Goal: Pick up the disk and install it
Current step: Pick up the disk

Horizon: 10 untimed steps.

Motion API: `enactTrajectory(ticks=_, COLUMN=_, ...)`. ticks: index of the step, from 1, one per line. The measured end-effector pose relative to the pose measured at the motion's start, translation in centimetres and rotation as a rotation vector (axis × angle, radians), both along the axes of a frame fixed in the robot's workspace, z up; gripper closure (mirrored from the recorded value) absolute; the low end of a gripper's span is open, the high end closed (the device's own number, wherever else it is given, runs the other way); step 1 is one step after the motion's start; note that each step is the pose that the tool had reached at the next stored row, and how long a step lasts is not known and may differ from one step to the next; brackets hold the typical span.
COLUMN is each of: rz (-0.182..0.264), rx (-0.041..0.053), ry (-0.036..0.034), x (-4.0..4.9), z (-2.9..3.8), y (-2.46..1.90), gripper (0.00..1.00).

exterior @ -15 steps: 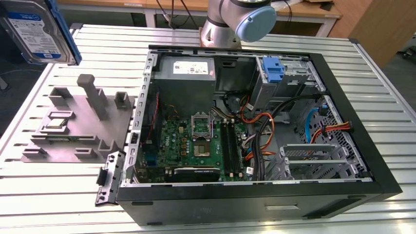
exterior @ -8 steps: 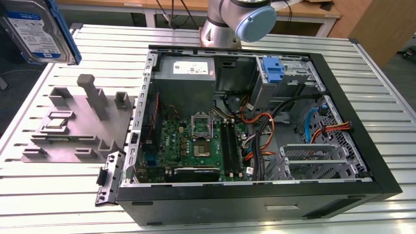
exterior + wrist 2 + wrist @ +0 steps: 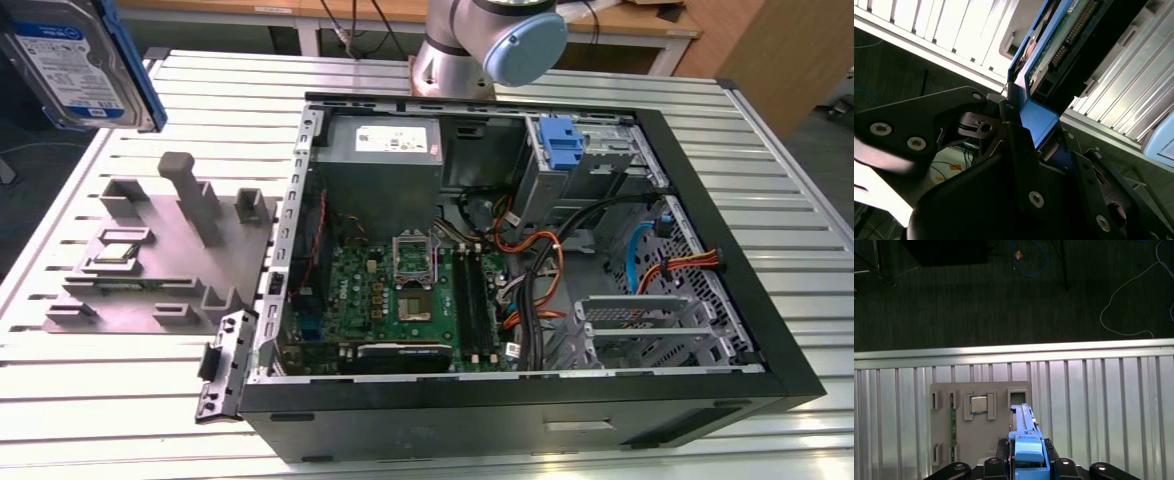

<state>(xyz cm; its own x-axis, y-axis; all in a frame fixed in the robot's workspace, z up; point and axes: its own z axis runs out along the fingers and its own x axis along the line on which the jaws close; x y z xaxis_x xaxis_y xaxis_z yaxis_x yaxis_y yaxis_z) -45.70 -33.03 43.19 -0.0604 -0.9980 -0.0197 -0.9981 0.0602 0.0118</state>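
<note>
The disk [image 3: 74, 60], a silver-grey drive with a white-and-blue label in a blue bracket, hangs high in the air at the exterior view's far left, above the grey holder [image 3: 160, 260]. In the first wrist view my gripper [image 3: 1024, 452] is shut on the disk [image 3: 1026, 432] and grips its blue bracket edge-on, with the holder [image 3: 979, 430] straight below. The second wrist view shows the disk's [image 3: 1064, 45] green circuit-board side and blue frame clamped between my black fingers [image 3: 1019, 145].
An open computer case [image 3: 787, 380] lies on the slatted metal table [image 3: 120, 400], with a motherboard [image 3: 400, 290], cables and a metal drive cage [image 3: 641, 325] inside. A blue-handled caddy [image 3: 561, 140] sits by the power supply [image 3: 387, 140]. A small silver chip [image 3: 118, 252] rests on the holder.
</note>
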Motion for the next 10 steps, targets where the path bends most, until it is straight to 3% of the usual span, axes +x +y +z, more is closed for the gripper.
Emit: enactTrajectory(ticks=10, rz=0.0, rx=0.0, ry=0.0, x=0.0, z=0.49, y=0.0, gripper=0.63)
